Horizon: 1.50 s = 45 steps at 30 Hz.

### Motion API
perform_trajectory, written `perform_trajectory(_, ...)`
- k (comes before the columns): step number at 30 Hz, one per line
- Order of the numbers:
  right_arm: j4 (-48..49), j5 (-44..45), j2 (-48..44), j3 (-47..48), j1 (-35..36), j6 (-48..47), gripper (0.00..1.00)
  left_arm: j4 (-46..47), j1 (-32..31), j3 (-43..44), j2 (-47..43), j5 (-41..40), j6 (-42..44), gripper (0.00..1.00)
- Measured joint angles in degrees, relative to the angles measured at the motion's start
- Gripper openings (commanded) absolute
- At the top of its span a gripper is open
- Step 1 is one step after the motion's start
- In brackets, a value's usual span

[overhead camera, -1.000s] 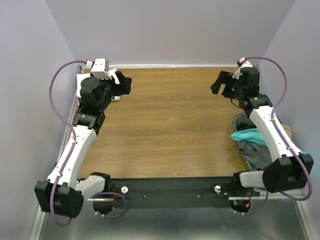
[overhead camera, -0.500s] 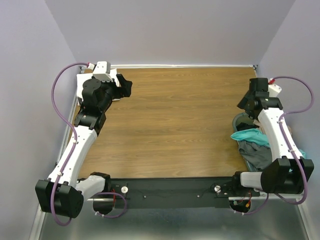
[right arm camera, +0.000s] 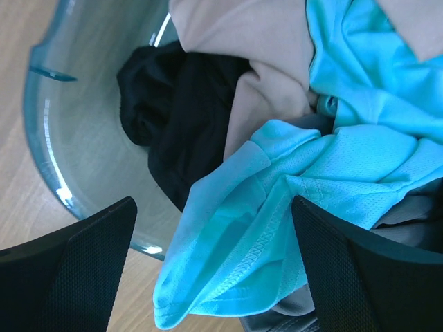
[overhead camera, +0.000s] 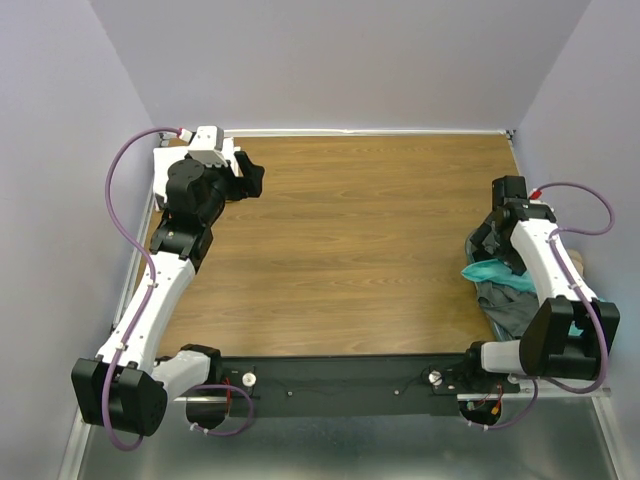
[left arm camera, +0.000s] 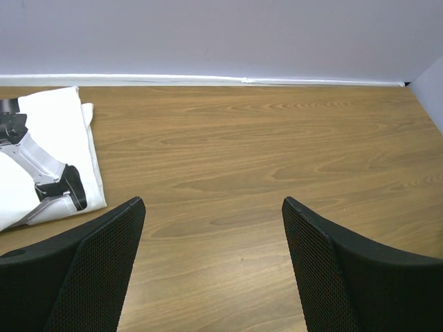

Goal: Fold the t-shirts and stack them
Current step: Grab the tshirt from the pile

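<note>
The white t-shirt with black printed marks [left arm camera: 48,162] lies folded flat at the table's far left corner, and in the top view [overhead camera: 163,160] it is partly hidden by my left arm. My left gripper [left arm camera: 212,204] is open and empty over bare wood just right of it [overhead camera: 246,180]. The turquoise t-shirt [right arm camera: 304,187] lies crumpled on a heap of clothes in a clear bin, one fold hanging over the rim [overhead camera: 494,270]. My right gripper [right arm camera: 213,207] is open just above that fold, the cloth between its jaws [overhead camera: 487,240].
The clear plastic bin [right arm camera: 48,138] stands at the table's right edge and also holds a black garment [right arm camera: 173,111], a beige one [right arm camera: 256,41] and a grey one [overhead camera: 515,310]. Walls enclose the table on three sides.
My right arm has swung from the far right of the table back and down over the bin. My left gripper has shifted only slightly.
</note>
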Motion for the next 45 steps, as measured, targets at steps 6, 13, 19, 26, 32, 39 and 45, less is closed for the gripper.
perform_trajectory(6,-0.2,-0.6,0.9,-0.7,-0.2,1.9,0.63,-0.1,0.0,0.0,0.0,-0.8,1.5,0.88)
perform_trajectory(13,-0.1,-1.1,1.3,-0.6,-0.2,1.8,0.01,0.0,0.1,-1.4,-0.1,0.4,2.2,0.88)
perform_trajectory(19,0.6,-1.2,1.4,-0.3,-0.2,1.6,0.00,0.1,0.1,-1.7,0.9,3.7,2.6,0.87)
perform_trajectory(26,1.8,-0.7,0.2,1.5,-0.2,-0.7,0.00,0.4,0.1,-2.0,1.4,5.0,2.6,0.87)
perform_trajectory(32,2.6,0.3,-0.4,6.3,-0.2,-1.8,0.00,0.6,0.1,-2.4,1.4,5.0,2.4,0.87)
perform_trajectory(39,2.6,2.2,-2.2,12.3,-0.2,-4.3,0.00,0.8,0.1,-2.7,1.4,5.1,1.6,0.87)
perform_trajectory(45,3.2,3.8,-3.3,22.6,-0.2,-7.0,0.00,1.0,0.1,-3.5,0.6,5.2,0.7,0.87)
